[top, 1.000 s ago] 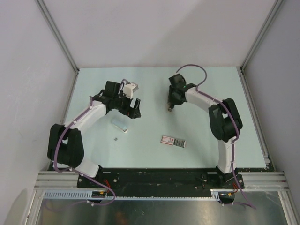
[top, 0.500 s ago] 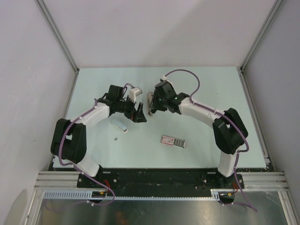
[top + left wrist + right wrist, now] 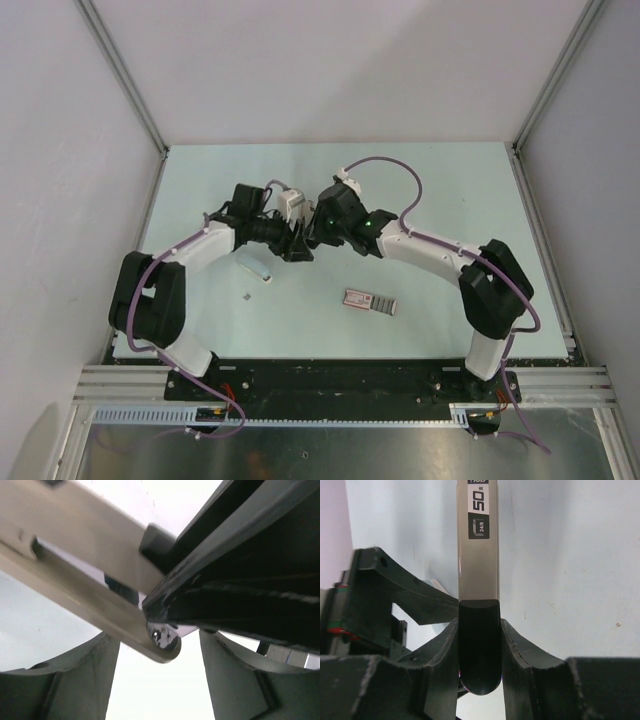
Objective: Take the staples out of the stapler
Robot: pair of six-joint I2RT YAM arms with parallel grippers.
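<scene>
Left wrist view: stapler [image 3: 75, 555] very close to the lens and blurred. Its pale beige-grey body runs as a slotted bar from upper left down to centre and ends in a rounded tip with a shiny rivet. A black part comes in from upper right and meets that tip; cannot tell whether it belongs to the stapler or to the other arm. Left tool [image 3: 158, 652] spread wide, fingers [image 3: 60, 690] low at either side. The stapler tip sits above the gap, and neither finger is seen gripping it.

Right wrist view: right tool [image 3: 479, 630] clamped tight on the stapler's rounded black end, one finger pressed to each side. The beige-grey body points straight away from the lens, with a label reading "50" and "24/8". One curved black finger of the left tool reaches in from the left, its tip at the stapler's side just above the clamp. Contact is likely, not certain.

Top view: both arms are bent inward and the two tools meet nose to nose above the worktop [image 3: 450, 180], about mid-depth and just left of centre. The stapler is mostly hidden between them and held clear of the surface. On the worktop:
- a pink-and-grey packet [image 3: 370, 301] lies flat near the middle, toward the near edge
- a pale oblong piece [image 3: 255, 266] lies under the left forearm
- a tiny grey bit [image 3: 247, 296] lies just nearer than that piece, too small to name
</scene>
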